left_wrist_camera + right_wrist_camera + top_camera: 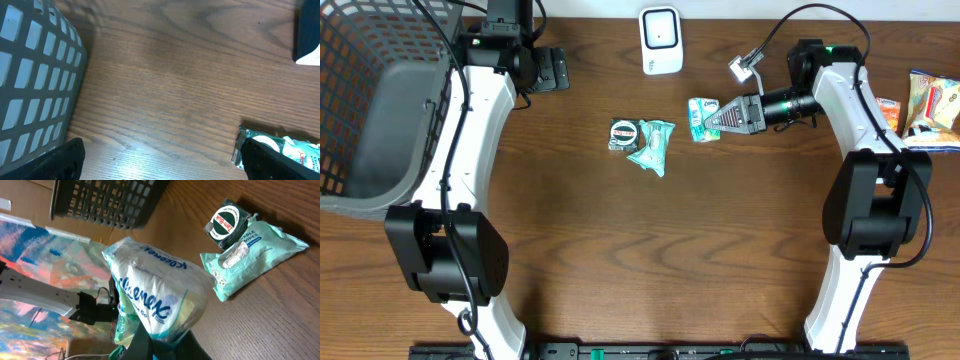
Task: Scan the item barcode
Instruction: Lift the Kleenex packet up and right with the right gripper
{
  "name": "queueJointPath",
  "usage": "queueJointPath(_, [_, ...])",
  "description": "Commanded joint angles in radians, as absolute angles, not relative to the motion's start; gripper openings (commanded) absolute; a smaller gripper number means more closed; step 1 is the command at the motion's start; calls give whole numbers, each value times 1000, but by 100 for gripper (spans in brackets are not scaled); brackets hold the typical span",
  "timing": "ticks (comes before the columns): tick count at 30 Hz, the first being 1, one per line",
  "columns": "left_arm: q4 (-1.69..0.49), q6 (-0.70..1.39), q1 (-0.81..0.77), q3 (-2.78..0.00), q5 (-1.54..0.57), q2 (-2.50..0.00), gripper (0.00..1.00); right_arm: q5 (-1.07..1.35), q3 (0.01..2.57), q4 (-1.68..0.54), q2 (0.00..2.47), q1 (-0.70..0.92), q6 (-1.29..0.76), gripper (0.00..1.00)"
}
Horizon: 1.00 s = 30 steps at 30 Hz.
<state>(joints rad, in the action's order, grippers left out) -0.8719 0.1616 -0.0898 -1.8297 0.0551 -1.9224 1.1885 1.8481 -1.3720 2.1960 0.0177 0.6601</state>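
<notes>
Overhead: right gripper (722, 117) jaws are pinched on one end of the tissue pack (699, 118). The pack sits in the grip just right of the wipes pack (651, 147) and near the white scanner (660, 40), touching neither. A dark round-labelled pack (622, 133) lies against the wipes pack's left side. Jaws of the left gripper (548, 68) are spread wide with nothing between them, beside the grey basket (380, 110). At the right edge of the table (620, 260): snack packets (932, 100).
</notes>
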Motion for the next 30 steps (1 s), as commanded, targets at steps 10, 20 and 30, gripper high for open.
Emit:
queueJointPath(10, [-875, 178, -90, -1842, 64, -1902, 97, 1202, 1845, -1360, 2184, 33, 678, 1])
queueJointPath(20, [-875, 178, -90, -1842, 65, -1902, 98, 1124, 1845, -1313, 2184, 68, 620, 1])
queueJointPath(30, [-875, 178, -90, -1842, 64, -1902, 98, 675, 1847, -1146, 2184, 103, 147, 1])
